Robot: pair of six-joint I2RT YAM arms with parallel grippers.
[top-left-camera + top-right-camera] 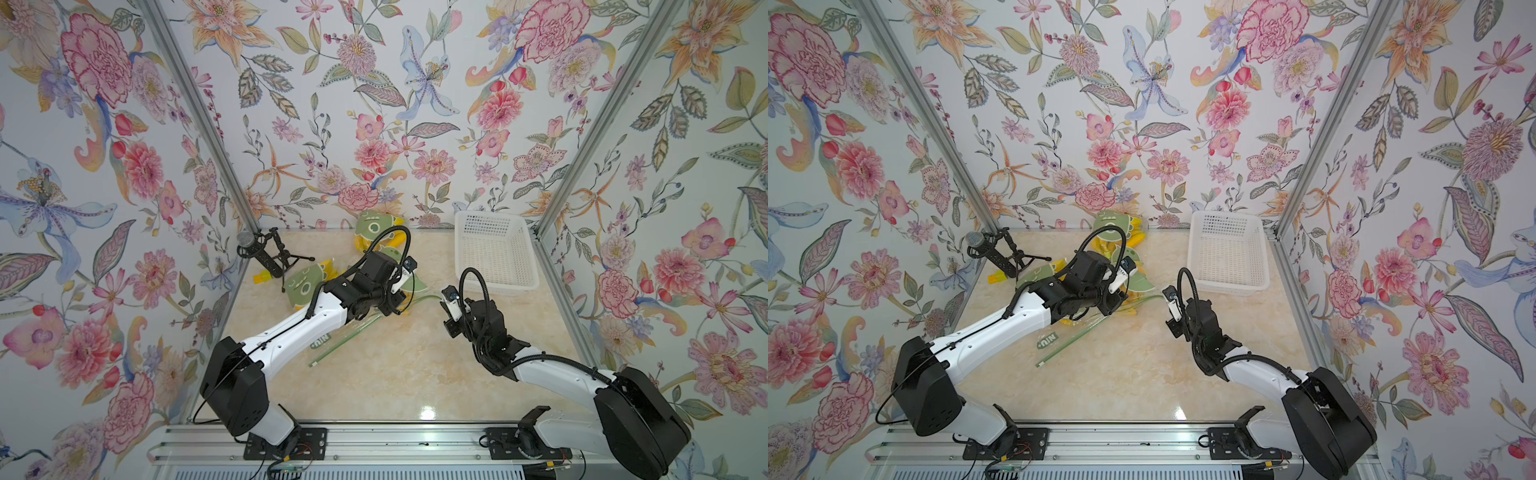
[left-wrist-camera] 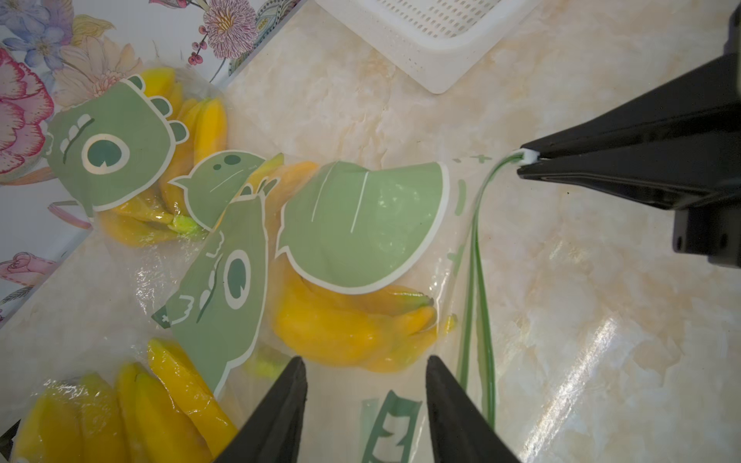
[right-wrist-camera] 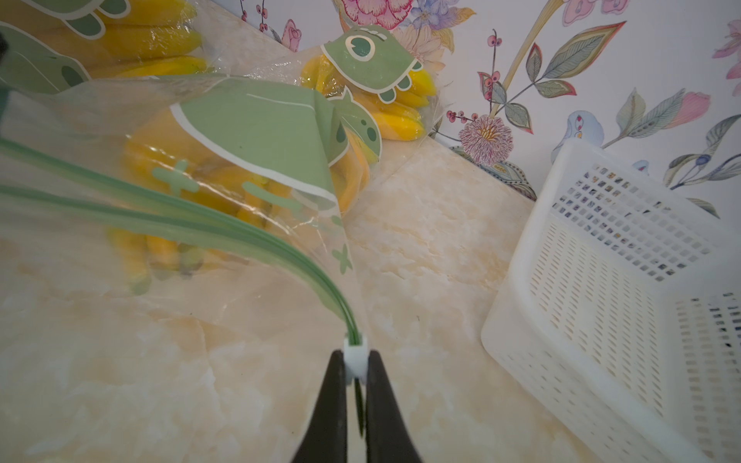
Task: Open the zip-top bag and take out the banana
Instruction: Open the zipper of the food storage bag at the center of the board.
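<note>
Low in the right wrist view, the right gripper is clenched on the white slider at the corner of the zip-top bag, holding that corner up off the marble table. From the slider the two green zip tracks run away toward the left edge of the frame and part as they go, so I judge the opening step all but done and the reach for the fruit next.

At the bottom of the left wrist view, the left gripper hangs over the bag's mouth with its fingers released and nothing between them. Whether the tips touch the film I cannot tell.

The banana, a yellow bunch with green stems, lies inside the clear, green-printed bag just above those fingers, at the frame's centre. The next move seems to call for the left gripper to slip between the parted tracks and take the bunch while the right keeps the mouth taut. The film is slack and glossy and may snag.

Farther back, more bagged bananas lie by the wall, and a white basket stands at right of centre.
</note>
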